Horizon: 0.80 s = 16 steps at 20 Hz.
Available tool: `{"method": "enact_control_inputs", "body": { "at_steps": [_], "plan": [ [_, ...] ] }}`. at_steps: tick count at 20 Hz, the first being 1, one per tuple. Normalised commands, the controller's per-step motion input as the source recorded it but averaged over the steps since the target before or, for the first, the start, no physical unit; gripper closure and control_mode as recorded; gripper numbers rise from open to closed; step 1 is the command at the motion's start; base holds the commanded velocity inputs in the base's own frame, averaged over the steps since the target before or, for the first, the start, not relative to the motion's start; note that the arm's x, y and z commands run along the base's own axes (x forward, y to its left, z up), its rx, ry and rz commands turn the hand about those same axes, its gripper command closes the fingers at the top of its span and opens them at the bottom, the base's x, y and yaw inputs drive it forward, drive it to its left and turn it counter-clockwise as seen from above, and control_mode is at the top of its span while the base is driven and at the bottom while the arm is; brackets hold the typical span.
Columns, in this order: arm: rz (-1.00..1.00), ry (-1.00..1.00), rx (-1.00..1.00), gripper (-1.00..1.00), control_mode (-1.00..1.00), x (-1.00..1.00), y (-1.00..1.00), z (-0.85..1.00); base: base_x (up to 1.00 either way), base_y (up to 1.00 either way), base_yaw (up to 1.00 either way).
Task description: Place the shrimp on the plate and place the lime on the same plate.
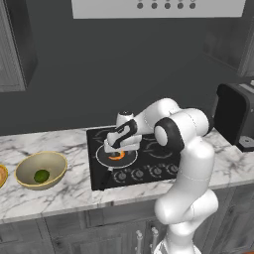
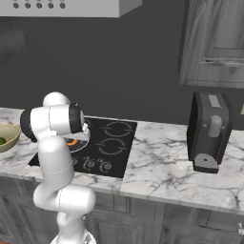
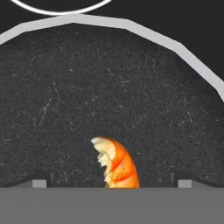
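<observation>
Shrimp (image 3: 117, 165) between open hand (image 3: 111, 183)

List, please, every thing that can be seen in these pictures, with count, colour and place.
Small curved orange shrimp: 1, in the round dark pan on the black cooktop.
Small dark green lime: 1, inside the deep tan-yellow bowl, left counter.
Orange-rimmed plate: 1, left edge, mostly cut off.
Black coffee machine: 1, right counter.
White marble counter: 1.
End effector: 1, dark tips spread either side of the shrimp, open.
</observation>
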Motion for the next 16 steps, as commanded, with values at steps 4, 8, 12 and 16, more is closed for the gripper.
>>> {"method": "enact_control_inputs", "body": {
  "at_steps": [4, 8, 12, 16],
  "plan": [
    [0.0, 0.01, 0.0, 1.0, -1.0, 0.0, 0.03, -0.36, 0.0, 0.0, 0.0],
    [0.0, 0.02, 0.0, 1.0, -1.0, 0.0, 0.05, -0.44, 0.0, 0.0, 0.0],
    [0.0, 0.0, 0.0, 1.0, -1.0, 0.0, 0.0, -0.41, 0.0, 0.0, 0.0],
    [0.0, 0.0, 0.0, 1.0, -1.0, 0.0, 0.01, -0.55, 0.0, 0.0, 0.0]
  ]
}}
